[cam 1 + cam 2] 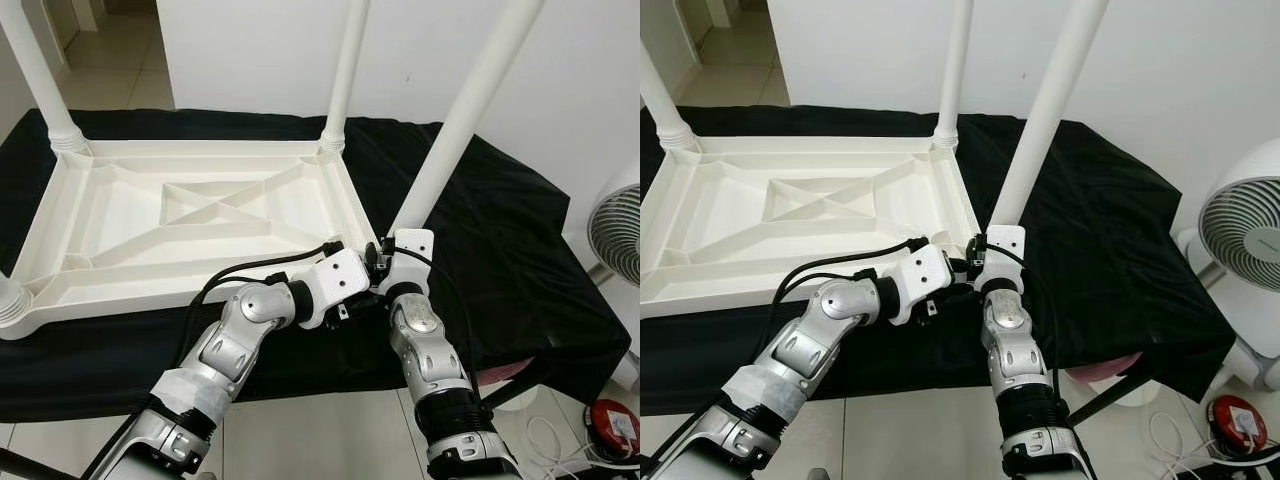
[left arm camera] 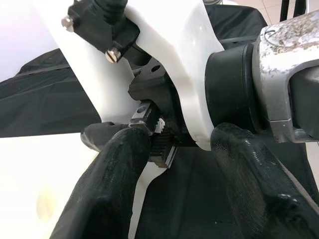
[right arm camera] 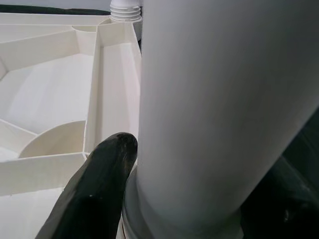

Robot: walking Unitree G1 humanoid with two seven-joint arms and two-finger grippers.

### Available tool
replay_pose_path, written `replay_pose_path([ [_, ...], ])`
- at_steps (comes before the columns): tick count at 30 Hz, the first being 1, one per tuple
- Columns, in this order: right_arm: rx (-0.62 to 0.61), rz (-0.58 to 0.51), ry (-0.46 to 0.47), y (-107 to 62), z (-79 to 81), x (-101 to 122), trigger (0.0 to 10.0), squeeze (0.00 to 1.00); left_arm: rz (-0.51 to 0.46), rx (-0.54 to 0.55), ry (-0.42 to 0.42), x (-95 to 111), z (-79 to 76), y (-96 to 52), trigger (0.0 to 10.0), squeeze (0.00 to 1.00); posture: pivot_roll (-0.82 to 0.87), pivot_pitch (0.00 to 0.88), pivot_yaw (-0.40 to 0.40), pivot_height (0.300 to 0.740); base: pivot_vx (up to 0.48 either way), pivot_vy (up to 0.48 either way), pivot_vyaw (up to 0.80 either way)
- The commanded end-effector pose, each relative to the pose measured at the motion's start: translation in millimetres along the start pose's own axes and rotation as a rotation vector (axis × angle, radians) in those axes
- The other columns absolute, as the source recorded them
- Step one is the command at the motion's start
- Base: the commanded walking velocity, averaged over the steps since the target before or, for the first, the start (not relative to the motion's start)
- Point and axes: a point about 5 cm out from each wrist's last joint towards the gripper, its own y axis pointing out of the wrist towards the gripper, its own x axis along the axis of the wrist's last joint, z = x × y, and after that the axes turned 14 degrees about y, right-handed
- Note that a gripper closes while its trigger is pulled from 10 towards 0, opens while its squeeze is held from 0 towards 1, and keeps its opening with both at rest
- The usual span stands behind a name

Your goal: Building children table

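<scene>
A white plastic children's table (image 1: 200, 215) lies upside down on a black cloth (image 1: 500, 230), with its legs pointing up. My right gripper (image 3: 204, 164) is shut around the base of the near right leg (image 1: 460, 120), where it meets the table's corner; one black finger (image 3: 94, 194) presses the leg's side. My left gripper (image 2: 169, 144) is open, its fingers (image 2: 109, 184) straddling the right wrist's white housing (image 1: 410, 245) just beside that corner. The other legs (image 1: 345, 70) stand in their sockets.
A white fan (image 1: 1245, 235) stands on the floor to the right of the cloth-covered platform. A red object (image 1: 612, 425) and cables lie on the floor below it. A white wall runs behind the table, with a doorway at far left.
</scene>
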Motion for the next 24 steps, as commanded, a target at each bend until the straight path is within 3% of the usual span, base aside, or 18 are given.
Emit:
replay_pose_path([
  [1, 0.004, 0.036, 0.042, -3.1, 1.1, -7, 10.0, 1.0, 0.004, 0.022, 0.003, 2, -3.0, 6.5, 10.0, 0.0, -0.07, 0.0, -0.072, 0.74, 0.0, 0.0, 0.0],
  [13, 0.104, 0.034, 0.043, -0.9, -16.3, 6, 10.0, 1.0, 0.012, 0.028, 0.0, 0, -2.6, 3.7, 10.0, 0.0, -0.07, 0.0, -0.072, 0.74, 0.0, 0.0, 0.0],
  [14, 0.178, 0.059, 0.024, -0.1, -18.7, 7, 10.0, 0.0, 0.013, 0.027, 0.001, 0, -2.3, 3.8, 10.0, 0.0, -0.07, 0.0, -0.07, 0.74, 0.0, 0.0, 0.0],
  [15, 0.259, 0.071, -0.017, 2.0, -24.8, 10, 10.0, 0.0, 0.012, 0.027, 0.002, 1, -1.7, 4.3, 10.0, 0.0, -0.08, 0.0, -0.068, 0.74, 0.0, 0.0, 0.0],
  [18, 0.338, 0.08, -0.068, 3.3, -29.6, 12, 10.0, 0.0, 0.01, 0.027, 0.003, 1, -1.1, 4.6, 10.0, 0.0, -0.08, 0.0, -0.065, 0.74, 0.0, 0.0, 0.0],
  [19, 0.433, 0.094, -0.137, 3.4, -33.1, 14, 10.0, 0.0, 0.01, 0.026, 0.004, 1, -0.7, 4.9, 10.0, 0.0, -0.08, 0.0, -0.063, 0.74, 0.0, 0.0, 0.0],
  [20, 0.433, 0.094, -0.137, 3.4, -33.1, 14, 10.0, 0.0, 0.01, 0.026, 0.004, 1, -0.7, 4.9, 10.0, 0.0, -0.08, 0.0, -0.063, 0.74, 0.0, 0.0, 0.0],
  [21, 0.552, 0.123, -0.198, 4.5, -37.9, 17, 10.0, 0.0, 0.009, 0.024, 0.007, 1, -0.4, 4.9, 10.0, 0.0, -0.08, 0.0, -0.063, 0.74, 0.0, 0.0, 0.0],
  [24, 0.581, 0.131, -0.215, 5.6, -39.5, 18, 10.0, 0.0, 0.009, 0.023, 0.008, 1, -0.3, 4.9, 10.0, 0.0, -0.08, 0.0, -0.063, 0.74, 0.0, 0.0, 0.0],
])
